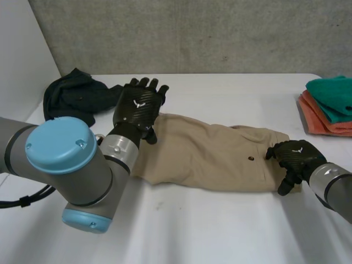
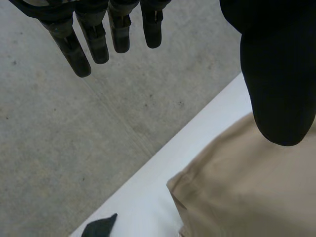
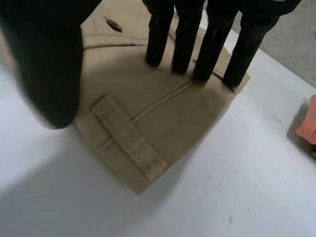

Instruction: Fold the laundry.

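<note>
Tan trousers (image 1: 209, 157) lie folded in a long strip across the middle of the white table (image 1: 220, 231). My left hand (image 1: 138, 107) hovers over their left end, fingers (image 2: 84, 44) straight and spread, holding nothing; the tan cloth (image 2: 247, 192) lies below its thumb. My right hand (image 1: 294, 157) is at the waistband end on the right. Its straight fingers (image 3: 185, 44) rest their tips on the tan cloth (image 3: 148, 113) near the edge, beyond a belt loop (image 3: 131, 138). The thumb sits beside the cloth and pinches nothing.
A dark crumpled garment (image 1: 74, 93) lies at the back left, its tip (image 2: 98, 228) near the trousers' end. Folded teal cloth (image 1: 333, 96) and orange cloth (image 1: 319, 121) are stacked at the right edge. A grey wall (image 1: 192, 33) stands behind the table.
</note>
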Controlling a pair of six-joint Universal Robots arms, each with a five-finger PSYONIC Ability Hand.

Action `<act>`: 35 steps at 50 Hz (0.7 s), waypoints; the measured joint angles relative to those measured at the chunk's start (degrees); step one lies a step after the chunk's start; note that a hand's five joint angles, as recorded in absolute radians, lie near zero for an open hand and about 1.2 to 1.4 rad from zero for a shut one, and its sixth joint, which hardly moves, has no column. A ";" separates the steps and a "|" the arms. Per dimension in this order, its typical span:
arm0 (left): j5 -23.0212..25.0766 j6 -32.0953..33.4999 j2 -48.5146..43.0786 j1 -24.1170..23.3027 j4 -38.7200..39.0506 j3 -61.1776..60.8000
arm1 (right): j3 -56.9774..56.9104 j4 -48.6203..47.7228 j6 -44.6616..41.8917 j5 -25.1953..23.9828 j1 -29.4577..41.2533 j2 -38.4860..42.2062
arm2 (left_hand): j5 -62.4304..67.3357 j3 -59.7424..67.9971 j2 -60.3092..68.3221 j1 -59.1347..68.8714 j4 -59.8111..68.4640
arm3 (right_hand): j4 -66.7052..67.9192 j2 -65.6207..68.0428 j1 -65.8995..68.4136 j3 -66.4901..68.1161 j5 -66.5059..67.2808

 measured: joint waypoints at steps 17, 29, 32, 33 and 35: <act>-0.41 0.25 2.14 0.17 0.04 -1.13 | 0.78 -4.82 -16.77 1.47 -8.98 -2.16 | -0.01 0.00 0.00 0.00 0.00 | 38.90 39.93 29.38 38.21 35.38; -0.56 -0.37 8.87 1.43 0.03 -5.64 | -4.04 -6.97 -32.54 1.29 6.40 -7.66 | 0.04 0.00 0.00 0.00 0.00 | 39.15 39.93 31.06 38.72 37.02; -0.59 -1.31 10.44 2.20 0.04 -7.01 | -4.27 -10.74 -33.43 -1.32 17.25 -6.05 | 0.04 0.00 0.00 0.00 0.00 | 39.15 39.93 31.24 38.76 37.39; -0.59 -1.60 10.74 2.34 0.05 -7.30 | -4.08 -11.51 -33.88 -2.16 19.46 -5.33 | -0.01 0.00 0.00 0.00 0.00 | 39.15 39.93 31.85 38.76 37.41; -0.63 -2.36 11.31 2.58 0.04 -7.92 | -3.40 -13.32 -35.59 -4.38 24.88 -2.84 | 0.00 0.00 0.00 0.00 0.00 | 39.15 39.97 32.19 38.76 37.43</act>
